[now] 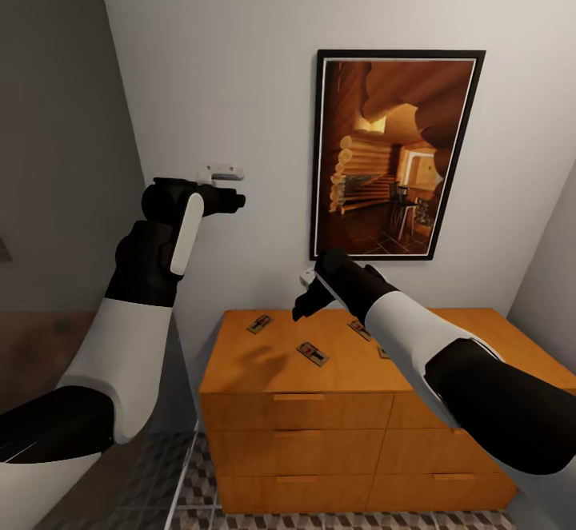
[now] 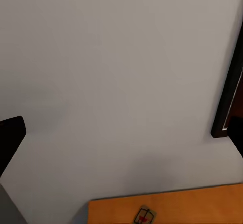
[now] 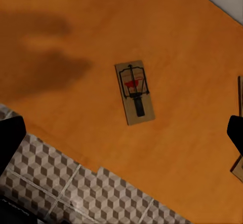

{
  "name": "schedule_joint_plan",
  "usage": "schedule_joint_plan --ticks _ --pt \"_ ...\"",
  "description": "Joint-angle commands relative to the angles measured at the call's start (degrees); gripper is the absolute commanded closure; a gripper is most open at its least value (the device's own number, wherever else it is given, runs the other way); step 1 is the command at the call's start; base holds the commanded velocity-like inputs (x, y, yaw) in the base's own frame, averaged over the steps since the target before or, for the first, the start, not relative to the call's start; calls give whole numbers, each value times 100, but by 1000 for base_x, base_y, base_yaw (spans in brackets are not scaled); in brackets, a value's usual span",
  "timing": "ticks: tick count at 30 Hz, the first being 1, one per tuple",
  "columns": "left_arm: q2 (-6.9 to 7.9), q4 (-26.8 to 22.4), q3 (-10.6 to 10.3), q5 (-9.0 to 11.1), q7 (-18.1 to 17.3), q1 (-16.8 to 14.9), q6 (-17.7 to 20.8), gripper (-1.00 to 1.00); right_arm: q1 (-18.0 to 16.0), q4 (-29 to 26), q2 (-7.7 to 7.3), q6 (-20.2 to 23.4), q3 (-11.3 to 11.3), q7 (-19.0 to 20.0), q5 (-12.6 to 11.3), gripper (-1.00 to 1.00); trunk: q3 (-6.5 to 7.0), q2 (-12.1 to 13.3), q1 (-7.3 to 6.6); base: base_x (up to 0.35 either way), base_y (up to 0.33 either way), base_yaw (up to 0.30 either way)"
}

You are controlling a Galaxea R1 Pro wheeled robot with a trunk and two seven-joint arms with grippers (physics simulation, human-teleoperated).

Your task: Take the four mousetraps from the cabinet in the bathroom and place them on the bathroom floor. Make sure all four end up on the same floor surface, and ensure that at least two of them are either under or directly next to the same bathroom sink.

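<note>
The orange-brown cabinet (image 1: 264,370) stands against the white wall, with mousetraps lying flat on its top. One mousetrap (image 1: 258,323) is near the back left, one (image 1: 312,353) near the front middle, and a third (image 1: 359,329) lies beside my right forearm. My right gripper (image 1: 302,296) hovers open above the top, over the middle mousetrap (image 3: 134,92), and holds nothing. My left gripper (image 1: 234,186) is raised high by the wall, open and empty. Its wrist view catches the back-left mousetrap (image 2: 145,216). The cube-patterned bathroom floor (image 1: 200,474) shows below the cabinet.
A black-framed picture (image 1: 396,154) of a log interior hangs above the cabinet. A grey panel (image 1: 56,154) stands at the left and a side wall (image 1: 552,274) closes the right. The edges of two more traps (image 3: 238,169) show past the right finger.
</note>
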Motion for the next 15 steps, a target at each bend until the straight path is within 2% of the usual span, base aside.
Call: schedule_joint_plan --ticks 1,8,15 --pt "1 -3 -5 57 55 -2 19 -100 -4 1 0 16 21 12 4 -100 -3 -5 2 0 22 0" --pt "1 -43 -5 57 55 -2 19 -100 -10 -6 0 16 48 117 7 -100 -3 -5 2 16 16 0" --pt "1 -60 -5 57 57 -2 19 -100 -14 -8 0 16 57 153 6 -100 -3 -5 2 143 39 0"
